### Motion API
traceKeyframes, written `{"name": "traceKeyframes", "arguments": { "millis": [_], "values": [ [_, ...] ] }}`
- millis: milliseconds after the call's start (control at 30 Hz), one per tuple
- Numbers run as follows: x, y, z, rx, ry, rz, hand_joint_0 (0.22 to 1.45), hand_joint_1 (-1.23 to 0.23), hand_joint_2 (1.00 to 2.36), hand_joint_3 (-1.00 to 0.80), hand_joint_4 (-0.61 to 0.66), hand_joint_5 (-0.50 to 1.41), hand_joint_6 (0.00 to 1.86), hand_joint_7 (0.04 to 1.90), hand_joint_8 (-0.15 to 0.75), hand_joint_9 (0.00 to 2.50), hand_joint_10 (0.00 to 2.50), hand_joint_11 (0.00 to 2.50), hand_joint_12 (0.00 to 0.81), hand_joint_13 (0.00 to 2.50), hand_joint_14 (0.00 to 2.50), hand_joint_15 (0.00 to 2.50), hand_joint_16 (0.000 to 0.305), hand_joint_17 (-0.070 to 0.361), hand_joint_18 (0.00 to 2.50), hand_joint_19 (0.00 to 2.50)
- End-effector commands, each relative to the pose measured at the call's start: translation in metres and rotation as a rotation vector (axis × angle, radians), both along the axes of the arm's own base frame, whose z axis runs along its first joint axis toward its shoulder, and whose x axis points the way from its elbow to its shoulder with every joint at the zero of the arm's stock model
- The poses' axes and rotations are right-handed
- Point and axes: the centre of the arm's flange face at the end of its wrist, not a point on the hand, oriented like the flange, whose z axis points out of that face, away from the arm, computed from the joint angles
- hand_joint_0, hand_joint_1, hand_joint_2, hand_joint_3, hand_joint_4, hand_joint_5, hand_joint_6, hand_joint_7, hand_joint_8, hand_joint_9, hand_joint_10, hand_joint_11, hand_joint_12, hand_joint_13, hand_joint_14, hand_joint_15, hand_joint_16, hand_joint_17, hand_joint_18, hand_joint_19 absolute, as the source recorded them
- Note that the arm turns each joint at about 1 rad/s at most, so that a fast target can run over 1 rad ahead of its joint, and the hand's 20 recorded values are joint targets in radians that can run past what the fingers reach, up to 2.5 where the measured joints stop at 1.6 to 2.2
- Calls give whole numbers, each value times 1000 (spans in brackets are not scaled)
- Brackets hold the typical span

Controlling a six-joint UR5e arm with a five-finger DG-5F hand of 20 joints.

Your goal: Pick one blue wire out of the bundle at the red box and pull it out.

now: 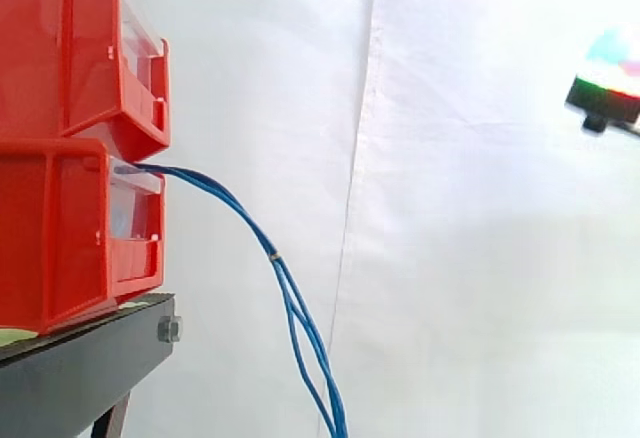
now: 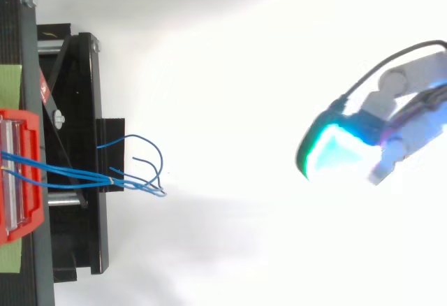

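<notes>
A bundle of thin blue wires (image 1: 250,223) comes out of the gap between the two stacked red bins and hangs down to the lower edge of the side view. From above, the blue wires (image 2: 84,175) leave the red bin (image 2: 21,173) and fan out into loose curled ends. A small yellow tie (image 1: 274,256) binds them partway down. My hand (image 2: 363,138) is far to the right of the wires, well apart from them. Its fingers hold a light with a black base, and it glows cyan-green. In the side view the glowing light (image 1: 605,83) shows at the right edge.
The upper red bin (image 1: 60,58) sits on the lower red bin (image 1: 50,238), both on a black stand (image 1: 80,368). The stand's frame (image 2: 77,110) has green tape (image 2: 10,86) at its left. A white curtain (image 1: 450,258) fills the background.
</notes>
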Motion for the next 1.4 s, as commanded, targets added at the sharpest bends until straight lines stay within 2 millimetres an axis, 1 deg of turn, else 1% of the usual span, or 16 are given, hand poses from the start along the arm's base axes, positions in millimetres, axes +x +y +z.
{"name": "traceKeyframes", "arguments": {
  "millis": [0, 33, 167, 200, 300, 467, 567, 667, 800, 867, 933, 1000, 1067, 1200, 1333, 1367],
  "values": [
    [9, 1, -20, 3, 16, -1, 537, -435, 1002, -473, 353, -154, 503, 787, 316, 985, 9, 266, 261, 755, 14, 318, 56, 126, 793, 392],
    [12, 1, -23, 5, 9, -3, 537, -435, 1002, -474, 352, -151, 502, 793, 318, 996, 9, 269, 267, 791, 14, 320, 56, 126, 810, 409],
    [18, 3, -19, 4, -37, -7, 540, -473, 1000, -500, 347, -148, 503, 812, 334, 1066, 12, 348, 378, 894, 10, 278, 57, 129, 788, 413],
    [23, 2, -28, -4, -42, -26, 534, -498, 1000, -500, 349, -147, 503, 817, 337, 1067, 12, 356, 392, 909, 10, 280, 58, 129, 776, 395],
    [25, 4, -29, -7, -44, -28, 519, -533, 1000, -500, 347, -146, 503, 822, 331, 1081, 12, 380, 396, 918, 11, 304, 58, 131, 752, 388],
    [27, 7, -28, -29, -59, -37, 499, -503, 1000, -500, 341, -149, 503, 824, 321, 1131, 17, 475, 379, 930, 14, 348, 59, 132, 739, 384],
    [32, 9, -42, -45, -44, -43, 489, -485, 1000, -500, 330, -153, 502, 812, 321, 1058, 15, 439, 348, 863, 12, 356, 58, 130, 692, 378],
    [40, 10, -61, -42, -33, -43, 479, -485, 1000, -500, 317, -157, 503, 812, 310, 862, 11, 372, 288, 647, 18, 453, 56, 126, 592, 406],
    [50, 12, -72, -35, -67, -43, 469, -494, 1000, -500, 297, -156, 503, 824, 323, 693, 9, 296, 319, 553, 16, 440, 56, 126, 546, 396],
    [56, 15, -72, -41, -101, -41, 467, -502, 1000, -500, 291, -155, 503, 829, 320, 691, 9, 316, 320, 545, 15, 425, 56, 127, 541, 402],
    [61, 16, -77, -53, -121, -47, 463, -511, 1000, -500, 286, -152, 502, 832, 311, 727, 11, 346, 334, 552, 14, 378, 57, 128, 552, 423],
    [68, 17, -87, -70, -144, -61, 460, -509, 1000, -500, 284, -146, 503, 829, 298, 883, 13, 408, 382, 609, 12, 365, 57, 128, 612, 458],
    [71, 17, -89, -75, -159, -66, 463, -501, 1000, -500, 288, -141, 503, 828, 306, 972, 14, 442, 411, 782, 14, 429, 58, 130, 713, 485],
    [76, 17, -85, -89, -206, -85, 490, -499, 1000, -500, 284, -142, 503, 837, 310, 981, 15, 490, 430, 852, 17, 505, 58, 131, 710, 477],
    [77, 15, -89, -129, -197, -120, 500, -512, 1000, -500, 278, -144, 503, 840, 317, 954, 18, 507, 455, 813, 17, 484, 60, 135, 664, 441],
    [78, 15, -94, -134, -190, -124, 502, -531, 1000, -500, 276, -146, 503, 842, 310, 883, 15, 458, 454, 677, 15, 409, 61, 138, 625, 390]
  ]
}}
